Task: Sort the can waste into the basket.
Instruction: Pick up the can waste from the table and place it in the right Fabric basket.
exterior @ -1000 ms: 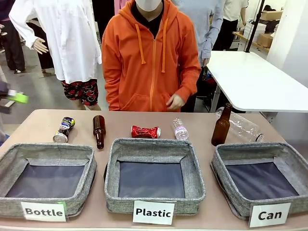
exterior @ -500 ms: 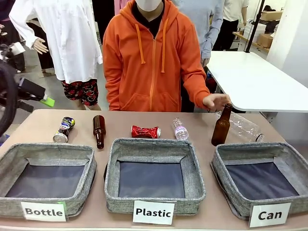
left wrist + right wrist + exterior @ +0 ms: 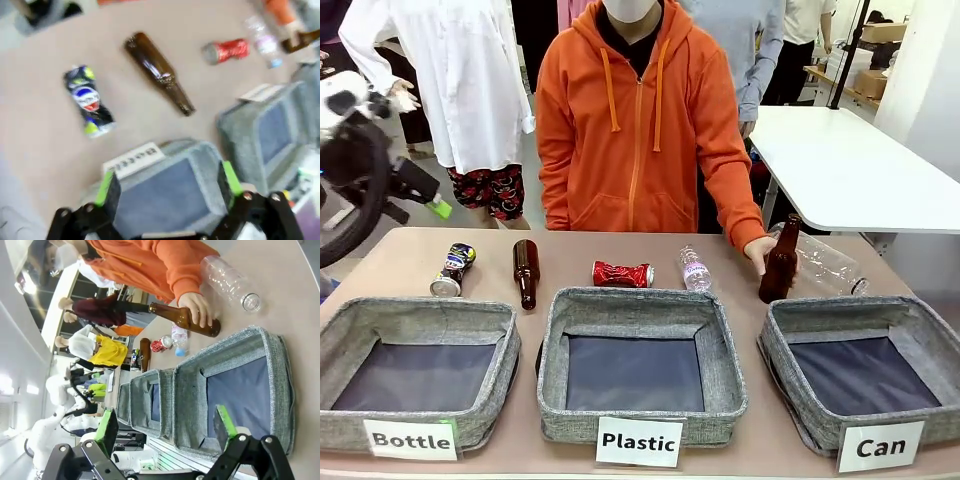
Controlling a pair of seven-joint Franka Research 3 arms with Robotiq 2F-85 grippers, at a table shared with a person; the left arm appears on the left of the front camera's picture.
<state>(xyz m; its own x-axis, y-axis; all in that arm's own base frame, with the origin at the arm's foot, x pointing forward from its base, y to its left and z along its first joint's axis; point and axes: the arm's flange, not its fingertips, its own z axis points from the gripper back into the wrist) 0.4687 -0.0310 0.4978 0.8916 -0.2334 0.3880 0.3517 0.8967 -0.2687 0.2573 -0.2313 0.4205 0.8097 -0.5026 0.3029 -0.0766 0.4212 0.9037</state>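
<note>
A dark printed can point(image 3: 452, 269) lies at the back left of the table, and a crushed red can point(image 3: 622, 273) lies behind the middle basket. The grey basket labelled "Can" point(image 3: 840, 312) stands at the front right with nothing in it. My left gripper point(image 3: 428, 198) hangs open above the table's left end. In the left wrist view, the left gripper point(image 3: 167, 182) is high above the "Bottle" basket. My right gripper point(image 3: 165, 427) is open, hovering near the "Can" basket point(image 3: 285, 370); the red can point(image 3: 159, 344) lies far off.
The person's hand point(image 3: 760, 250) holds an upright brown bottle point(image 3: 781, 260). Another brown bottle point(image 3: 526, 272) lies beside the dark can. A small plastic bottle point(image 3: 695, 268) and a large clear one point(image 3: 825, 263) lie at the back. Baskets labelled "Bottle" point(image 3: 420, 312) and "Plastic" point(image 3: 635, 300) stand in front.
My left arm has swung in from the left edge, rightward and lower over the table. The person's hand has reached out and come down onto the upright brown bottle.
</note>
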